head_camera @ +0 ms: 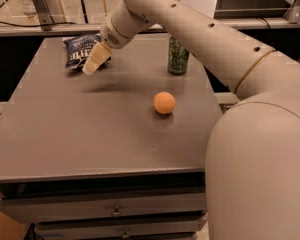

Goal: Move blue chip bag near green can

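Observation:
The blue chip bag (80, 50) lies at the far left of the grey table (65, 129), dark navy with white lettering. My gripper (93, 63) hangs just above and in front of the bag's right side, and its pale fingers (97, 57) cover the bag's right edge. The green can (178, 55) stands upright at the far right of the table, well apart from the bag.
An orange ball (164, 103) sits on the table in front of the can. My large arm (215, 49) crosses over the table's right side. A rail (50, 29) runs behind the table. Drawers (115, 209) are below the front edge.

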Available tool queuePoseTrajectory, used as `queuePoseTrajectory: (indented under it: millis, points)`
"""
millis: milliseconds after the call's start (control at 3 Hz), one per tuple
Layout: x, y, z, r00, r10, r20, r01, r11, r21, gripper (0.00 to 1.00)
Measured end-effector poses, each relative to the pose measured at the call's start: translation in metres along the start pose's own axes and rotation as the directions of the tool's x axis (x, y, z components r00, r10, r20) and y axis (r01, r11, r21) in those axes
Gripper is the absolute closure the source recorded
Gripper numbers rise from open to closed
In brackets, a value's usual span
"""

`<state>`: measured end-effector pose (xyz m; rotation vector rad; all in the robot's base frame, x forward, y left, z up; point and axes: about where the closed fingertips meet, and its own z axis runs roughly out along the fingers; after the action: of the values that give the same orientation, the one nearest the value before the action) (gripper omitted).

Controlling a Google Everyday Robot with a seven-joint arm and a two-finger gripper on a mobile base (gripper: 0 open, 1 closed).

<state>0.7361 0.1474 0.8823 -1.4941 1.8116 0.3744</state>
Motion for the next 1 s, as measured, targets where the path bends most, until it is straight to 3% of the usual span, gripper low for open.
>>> queuePoseTrajectory:
  millis: [333, 1000]
  points:
    - [0.000, -0.007, 0.012, 0.998, 0.023, 0.053, -0.023, 0.9997, 0.004, 0.00]
    - [0.004, -0.017, 0.036, 0.997, 0.067, 0.047, -0.071, 0.9941, 0.082, 0.00]
